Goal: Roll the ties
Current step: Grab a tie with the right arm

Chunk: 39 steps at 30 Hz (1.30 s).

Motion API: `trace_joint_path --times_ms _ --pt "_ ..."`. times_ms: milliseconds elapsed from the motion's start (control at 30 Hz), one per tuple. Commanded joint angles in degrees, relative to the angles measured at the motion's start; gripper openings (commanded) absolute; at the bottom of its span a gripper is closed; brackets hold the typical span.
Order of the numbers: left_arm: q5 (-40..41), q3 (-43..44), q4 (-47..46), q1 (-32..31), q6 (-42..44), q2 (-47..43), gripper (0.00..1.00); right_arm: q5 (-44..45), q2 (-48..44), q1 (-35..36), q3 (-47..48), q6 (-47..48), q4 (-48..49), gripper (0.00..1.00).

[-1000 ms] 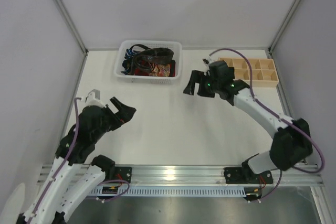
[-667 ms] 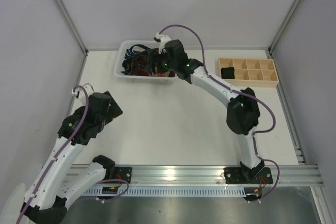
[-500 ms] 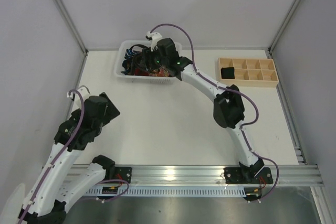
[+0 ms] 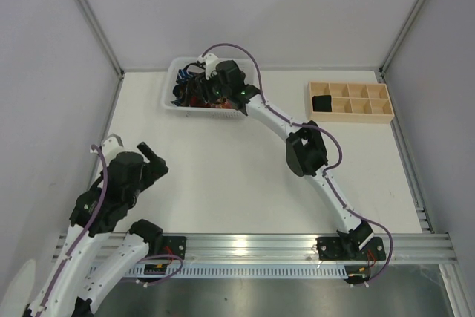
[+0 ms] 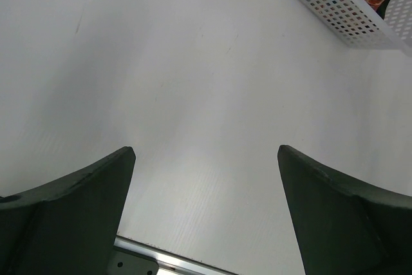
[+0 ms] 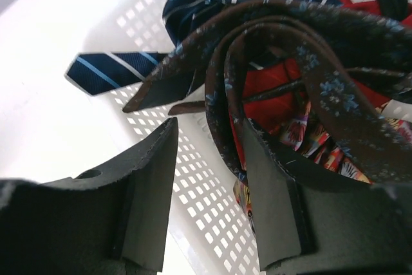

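Right fingers (image 6: 145, 191) sit in the basket (image 6: 187, 159), narrowly parted, a fold of the brown tie (image 6: 335, 88) with fine blue flecks between them. It's tangled with a blue striped tie (image 6: 103, 72) and a red tie (image 6: 270, 82). Left fingers (image 5: 77, 204) gape wide over the tabletop (image 5: 193, 82)

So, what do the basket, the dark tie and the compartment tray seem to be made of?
Basket: most likely white plastic, smooth and slightly glossy, with moulded square holes.
Dark tie: woven fabric with a soft sheen, folding in loose loops; silk or polyester cannot be told.
Tray: pale wood by its colour, matte; grain too small to see.
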<state>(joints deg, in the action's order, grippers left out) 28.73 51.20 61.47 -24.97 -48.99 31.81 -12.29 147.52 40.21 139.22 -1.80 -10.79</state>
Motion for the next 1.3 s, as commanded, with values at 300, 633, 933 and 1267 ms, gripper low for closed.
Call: trace_joint_path --times_ms 300,633,933,1267 --pt "-0.43 -1.19 -1.44 0.27 -1.11 -3.95 1.0 -0.54 4.96 -0.13 4.57 3.82 3.93 0.42" --pt "-1.13 -1.01 -2.76 0.27 0.04 -3.25 1.0 5.43 4.88 0.4 5.27 7.42 3.58 0.52" --pt "-1.92 -1.19 -4.34 0.27 0.56 -2.11 1.0 5.36 3.47 0.66 5.1 9.98 3.23 0.58" --pt "-2.01 -2.42 -4.34 0.27 -0.31 -3.16 1.0 2.98 5.67 0.84 4.48 9.36 3.49 0.6"
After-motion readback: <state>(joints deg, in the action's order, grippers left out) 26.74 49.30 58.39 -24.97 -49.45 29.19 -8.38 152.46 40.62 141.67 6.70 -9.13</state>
